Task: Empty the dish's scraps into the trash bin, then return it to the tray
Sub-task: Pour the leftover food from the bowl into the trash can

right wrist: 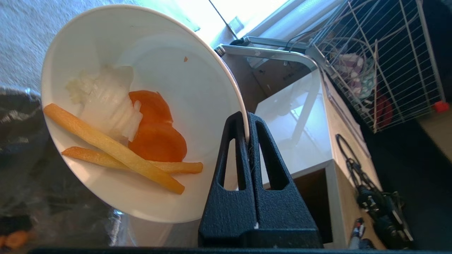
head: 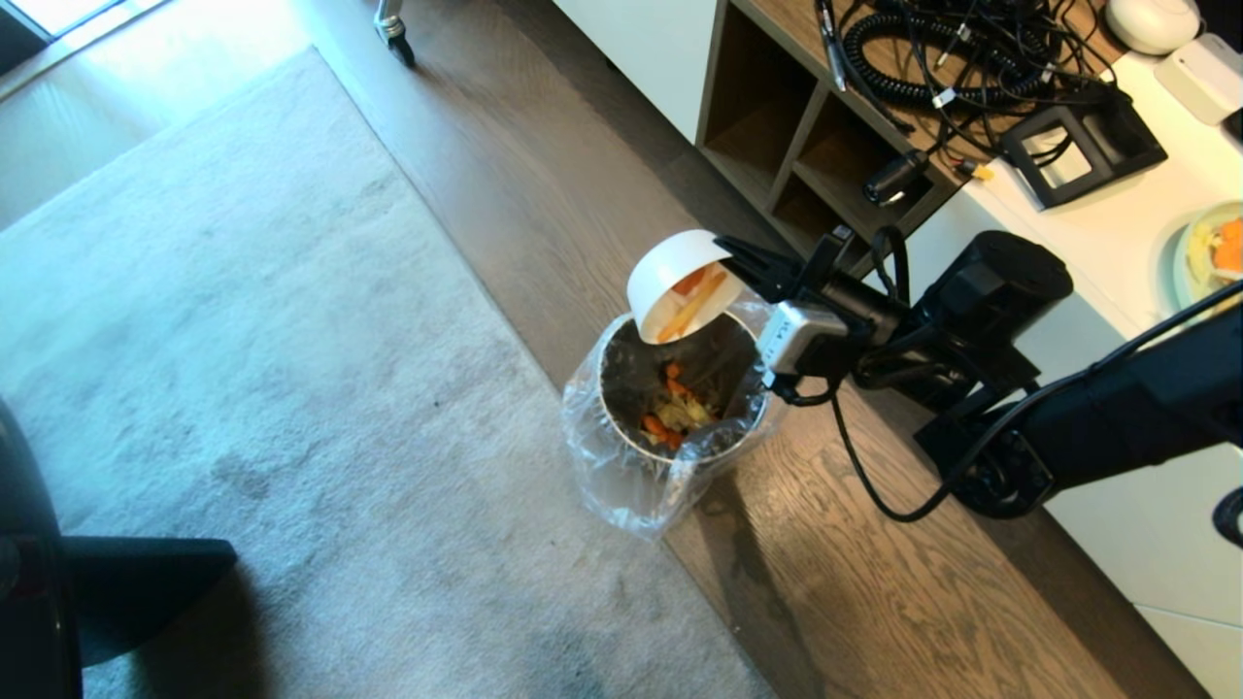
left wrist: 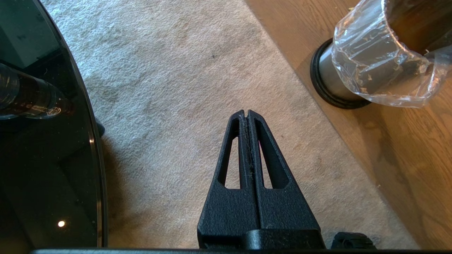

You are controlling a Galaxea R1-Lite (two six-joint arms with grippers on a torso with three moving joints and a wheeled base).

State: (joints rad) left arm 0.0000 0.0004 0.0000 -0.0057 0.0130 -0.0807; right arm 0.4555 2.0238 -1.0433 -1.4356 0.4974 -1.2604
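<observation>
The right gripper [head: 738,260] pinches the rim of the white bowl [head: 672,270], tipped steeply over the metal trash bin [head: 621,427] on the wood floor [head: 544,194]. French fries, carrot slices and pale peel pieces [right wrist: 123,134] cling inside the bowl. The left gripper [left wrist: 246,113] hangs closed and empty above the rug [left wrist: 176,70].

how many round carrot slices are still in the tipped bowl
2 show: both carrot slices lie overlapping against the dish wall, beside the pale peel, above the two fries. More could be hidden under the peel.
</observation>
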